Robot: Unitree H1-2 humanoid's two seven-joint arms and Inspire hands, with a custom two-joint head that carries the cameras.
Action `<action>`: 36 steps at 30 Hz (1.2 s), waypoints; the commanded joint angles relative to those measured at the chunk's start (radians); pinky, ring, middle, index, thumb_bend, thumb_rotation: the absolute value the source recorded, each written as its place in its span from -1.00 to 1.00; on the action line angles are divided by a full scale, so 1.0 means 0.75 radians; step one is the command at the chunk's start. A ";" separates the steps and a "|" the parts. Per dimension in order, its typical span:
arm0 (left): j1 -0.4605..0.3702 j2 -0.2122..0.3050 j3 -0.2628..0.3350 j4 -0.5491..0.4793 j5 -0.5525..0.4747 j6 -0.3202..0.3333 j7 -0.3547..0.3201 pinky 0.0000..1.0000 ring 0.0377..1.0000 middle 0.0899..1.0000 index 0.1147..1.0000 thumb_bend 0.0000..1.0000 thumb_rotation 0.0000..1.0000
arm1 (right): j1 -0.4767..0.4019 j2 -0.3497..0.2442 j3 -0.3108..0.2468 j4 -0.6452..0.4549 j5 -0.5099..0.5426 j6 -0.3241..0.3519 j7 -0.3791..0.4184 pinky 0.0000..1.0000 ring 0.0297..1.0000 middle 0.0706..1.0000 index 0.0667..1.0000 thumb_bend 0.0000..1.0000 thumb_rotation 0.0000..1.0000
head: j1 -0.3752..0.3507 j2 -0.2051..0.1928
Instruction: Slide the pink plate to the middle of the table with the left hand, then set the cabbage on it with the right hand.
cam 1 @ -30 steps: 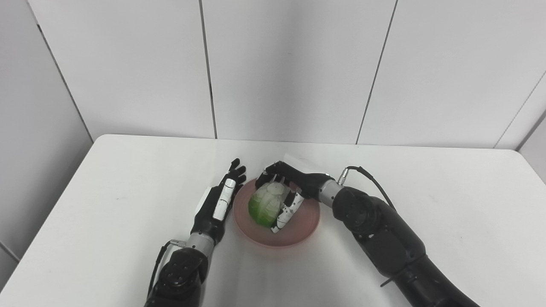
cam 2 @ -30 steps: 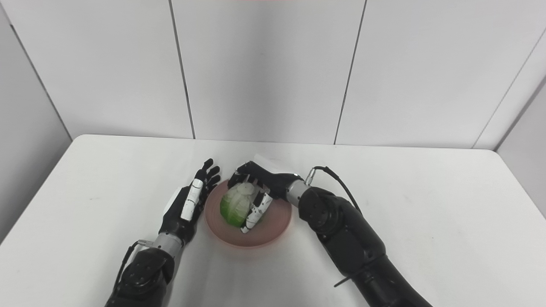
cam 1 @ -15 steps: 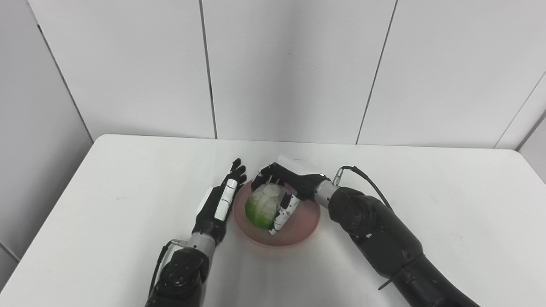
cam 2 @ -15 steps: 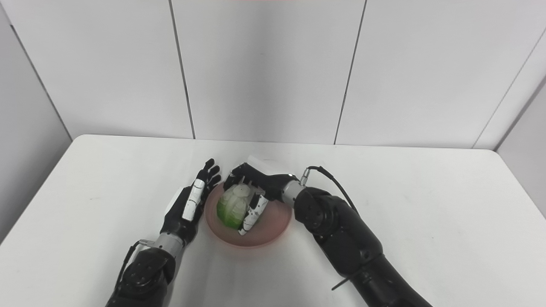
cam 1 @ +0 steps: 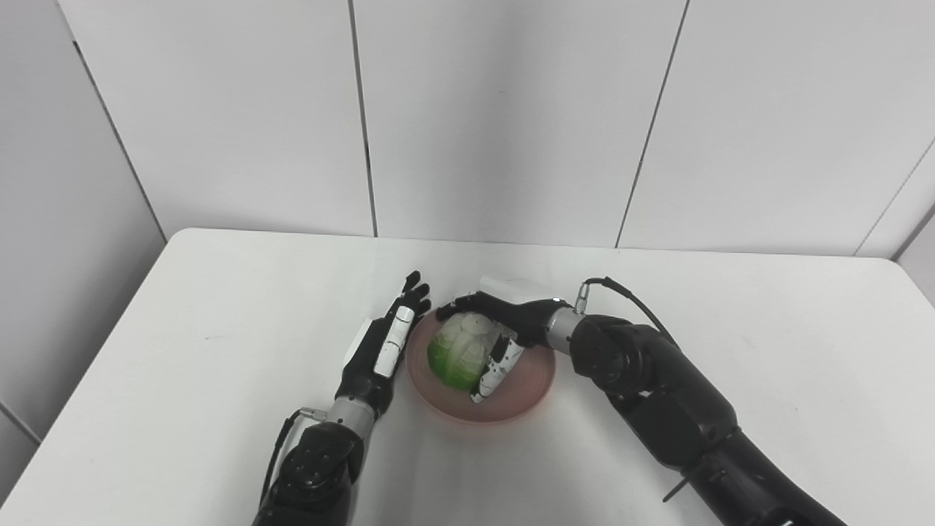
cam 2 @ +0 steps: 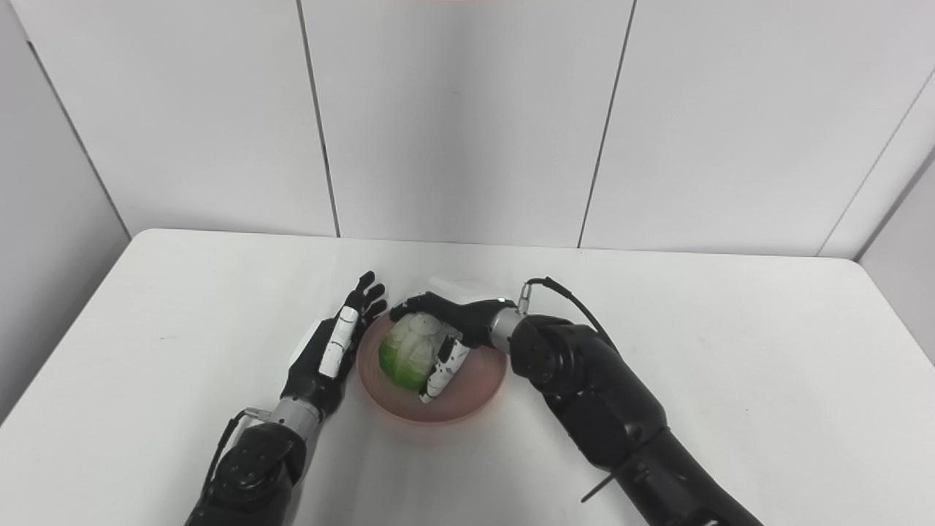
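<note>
The right hand (cam 1: 491,337) grips the cabbage (cam 1: 456,352) on the pink plate (cam 1: 526,387). It should uncurl its fingers gently, then lift clear. The left hand (cam 1: 383,349), fingers open, rests beside the plate's left rim.

blocked: left hand (cam 1: 383,347) flanks pink plate (cam 1: 527,387) on its left rim, right hand (cam 1: 504,325) arches over cabbage (cam 1: 456,354) | open: bare tabletop (cam 1: 767,351) right, far and near sides of plate

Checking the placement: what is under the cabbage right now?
The pink plate lies under the cabbage, with the right hand wrapped around it. Whether the cabbage's underside touches the plate is hidden by the cabbage and the fingers.
</note>
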 commanded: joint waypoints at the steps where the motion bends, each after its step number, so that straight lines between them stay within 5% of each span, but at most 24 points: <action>1: 0.037 -0.033 -0.052 0.041 0.012 0.105 -0.078 0.94 0.96 0.98 0.99 0.52 1.00 | -0.057 -0.025 -0.015 -0.041 -0.011 0.035 0.021 0.46 0.60 0.63 0.57 0.72 -0.66 | 0.001 0.000; 7: 0.040 -0.034 -0.045 0.041 0.004 0.109 -0.076 0.91 0.95 0.96 0.96 0.53 1.00 | -0.069 -0.048 -0.037 -0.104 -0.008 0.072 0.062 0.42 0.59 0.62 0.58 0.78 -0.59 | -0.005 -0.002; 11: 0.044 -0.034 -0.044 0.036 0.007 0.111 -0.073 0.87 0.92 0.95 0.93 0.55 1.00 | -0.072 -0.059 -0.067 -0.168 0.011 0.103 0.078 0.07 0.30 0.37 0.58 0.84 -0.61 | -0.006 -0.002; 16: 0.041 -0.035 -0.038 0.045 0.003 0.113 -0.072 0.88 0.92 0.94 0.93 0.59 1.00 | -0.080 -0.075 -0.107 -0.278 0.044 0.155 0.130 0.43 0.61 0.65 0.63 0.89 -0.56 | -0.018 -0.009; 22: 0.044 -0.038 -0.032 0.038 -0.005 0.127 -0.069 0.88 0.91 0.93 0.94 0.59 1.00 | -0.093 -0.085 -0.179 -0.373 0.125 0.184 0.149 0.63 0.76 0.82 0.78 1.00 -0.45 | -0.022 -0.012; 31: 0.043 -0.035 -0.027 0.050 -0.005 0.114 -0.071 0.89 0.91 0.93 0.93 0.58 1.00 | -0.122 -0.141 -0.249 -0.376 0.228 0.175 0.168 0.74 0.88 0.89 0.97 1.00 -0.18 | -0.030 -0.023; 36: 0.044 -0.033 -0.017 0.058 -0.014 0.096 -0.074 0.87 0.90 0.92 0.92 0.54 1.00 | -0.082 -0.169 -0.275 -0.391 0.204 0.223 0.118 0.67 0.89 0.97 1.00 1.00 0.20 | -0.039 -0.037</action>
